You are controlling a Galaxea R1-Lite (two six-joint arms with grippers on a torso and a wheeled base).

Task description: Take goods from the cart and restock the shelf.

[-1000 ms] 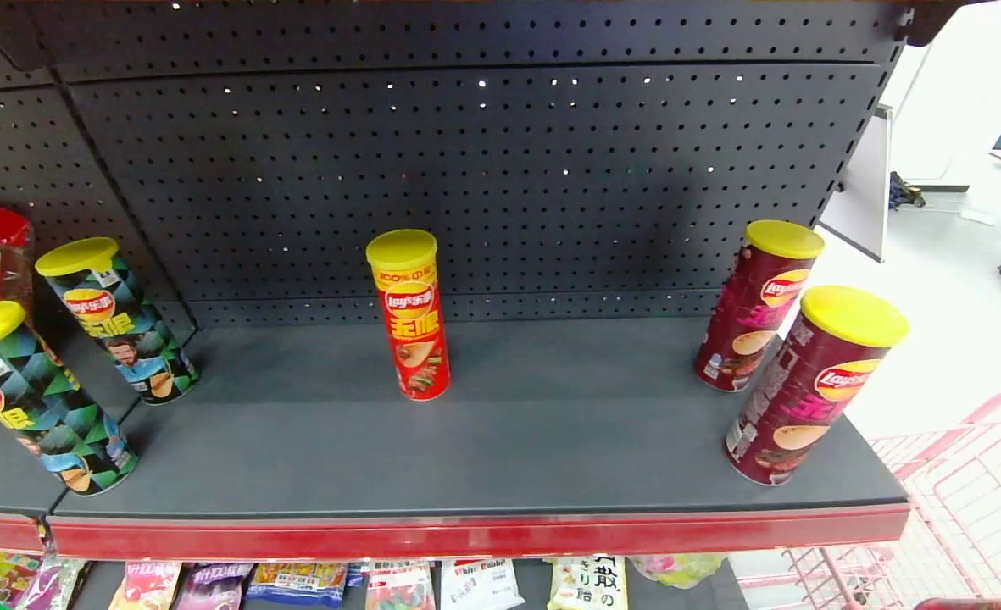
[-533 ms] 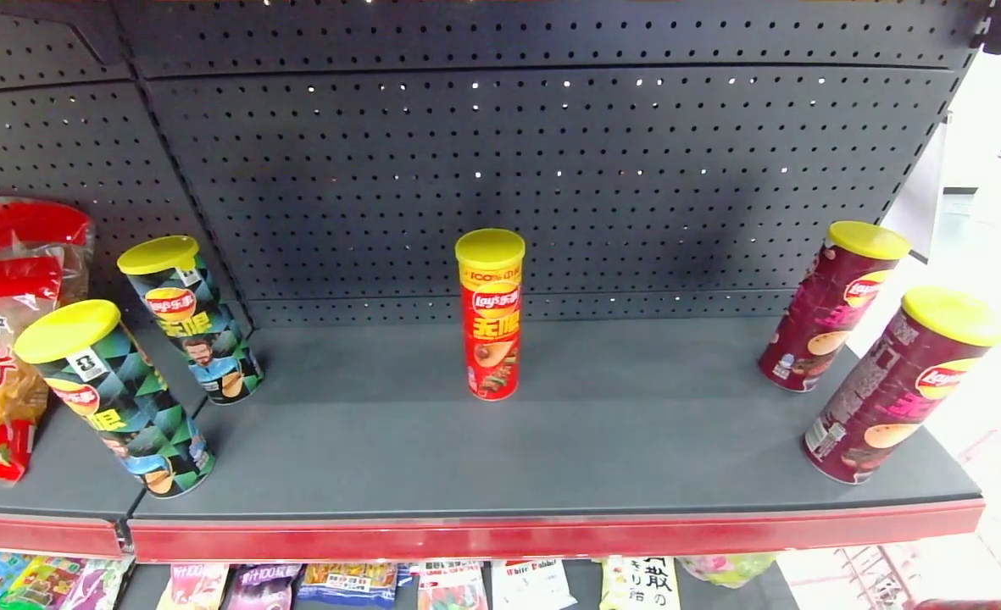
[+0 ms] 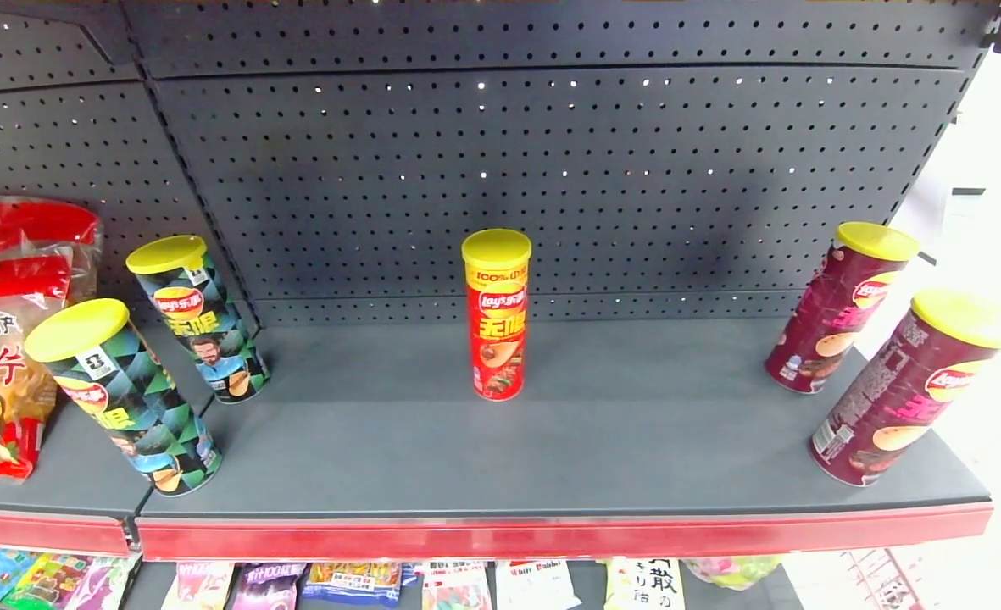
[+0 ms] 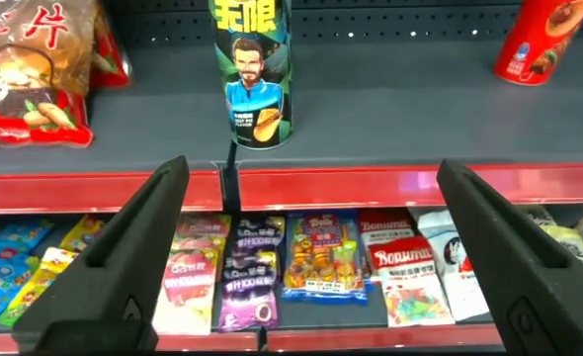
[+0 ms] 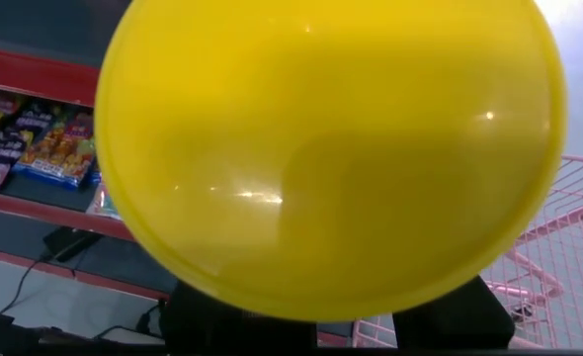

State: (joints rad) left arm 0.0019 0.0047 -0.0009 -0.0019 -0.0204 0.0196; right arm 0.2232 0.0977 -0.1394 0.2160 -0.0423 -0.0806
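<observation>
A dark grey shelf [image 3: 636,440] with a red front edge carries upright chip cans with yellow lids. A red can [image 3: 497,322] stands in the middle, two maroon cans [image 3: 839,309] [image 3: 907,390] at the right end, and two green-and-black cans [image 3: 199,322] [image 3: 123,398] at the left. My left gripper [image 4: 311,287] is open and empty, in front of the shelf edge below a green-and-black can [image 4: 255,74]. My right gripper [image 5: 316,334] is shut on a chip can whose yellow lid [image 5: 331,148] sits close to the wrist camera.
Red snack bags [image 3: 0,339] lie at the far left of the shelf. Small snack packets [image 4: 316,257] lie along the lower shelf. A pink wire cart [image 5: 568,247] stands to the right beyond the shelf end. A perforated back panel [image 3: 508,169] closes the shelf behind.
The whole head picture has shifted right, so the camera has turned left; more of the left snack bags shows and the cart has slid mostly out of the picture. The cans have not moved on the shelf.
</observation>
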